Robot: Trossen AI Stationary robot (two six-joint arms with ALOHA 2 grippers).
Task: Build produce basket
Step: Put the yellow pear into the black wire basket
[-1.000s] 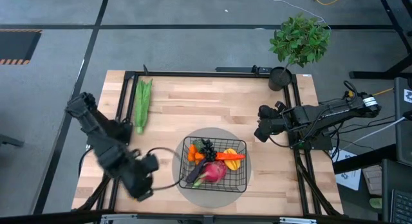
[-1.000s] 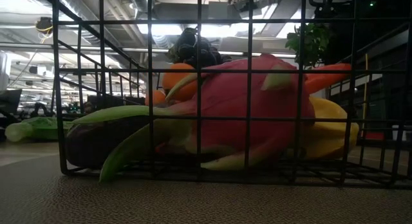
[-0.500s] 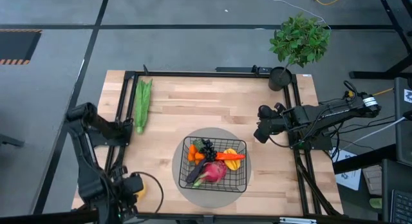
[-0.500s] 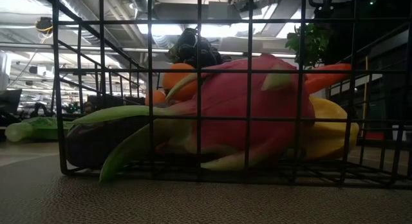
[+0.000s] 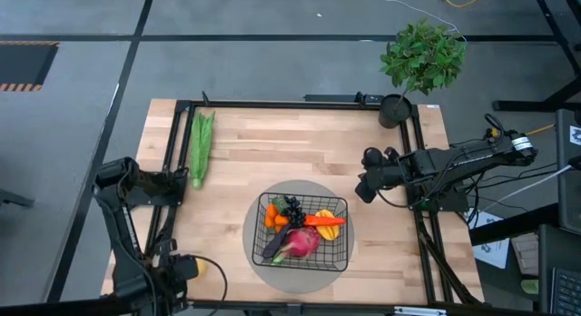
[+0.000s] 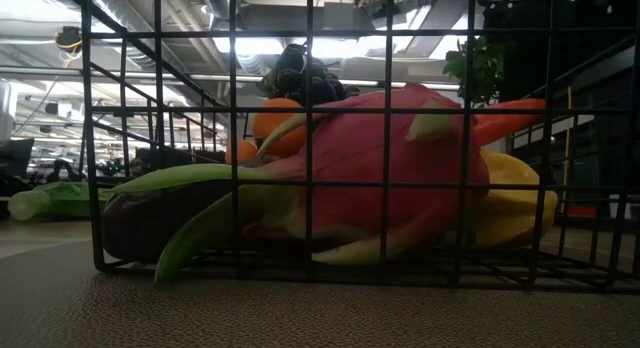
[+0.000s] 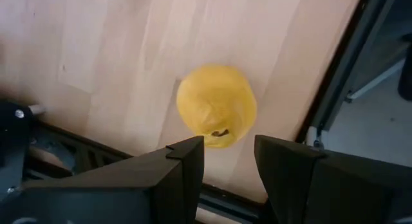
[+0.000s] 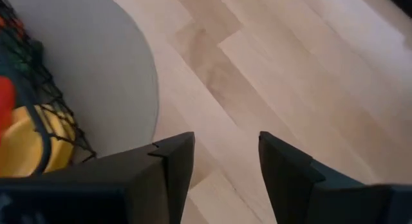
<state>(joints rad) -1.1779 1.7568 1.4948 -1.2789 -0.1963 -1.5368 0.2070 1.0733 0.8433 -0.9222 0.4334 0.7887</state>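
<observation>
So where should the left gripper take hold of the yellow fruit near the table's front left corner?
Across its widest middle, from straight above. The yellow fruit is round and lies free on the bare table, so no side is better than another. The left gripper is open with the fruit just ahead of its gap; the frame rail close by leaves little room for a sideways approach.

Bare wood surrounds the yellow fruit point(image 7: 217, 105), apparently near the table frame point(image 7: 335, 89).
</observation>
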